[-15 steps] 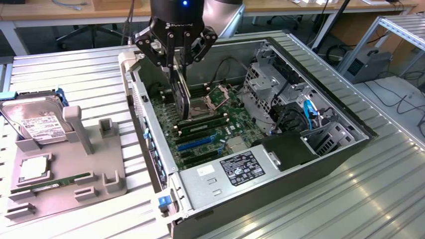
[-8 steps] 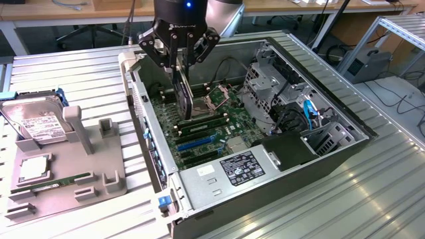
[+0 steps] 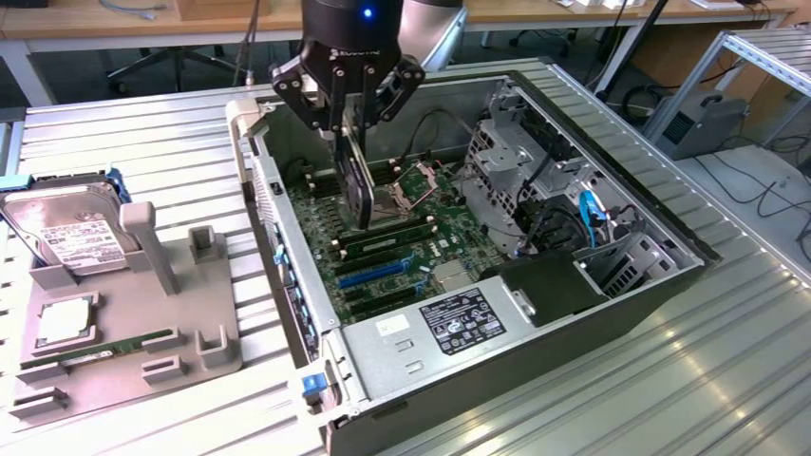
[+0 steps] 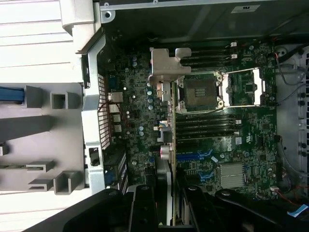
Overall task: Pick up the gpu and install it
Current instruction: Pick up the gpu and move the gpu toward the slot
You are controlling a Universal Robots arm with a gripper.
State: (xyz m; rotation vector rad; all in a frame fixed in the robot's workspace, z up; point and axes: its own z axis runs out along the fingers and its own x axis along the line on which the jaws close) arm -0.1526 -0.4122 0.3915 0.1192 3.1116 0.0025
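The gripper was clamped on the upper end of the gpu, which hung upright from it inside the open case. The card stood over the motherboard, just beside the CPU socket.

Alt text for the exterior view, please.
The gripper holds the gpu on edge in its jaws, over the motherboard inside an open computer case. On the exterior view's left, a grey tray carries a hard drive.
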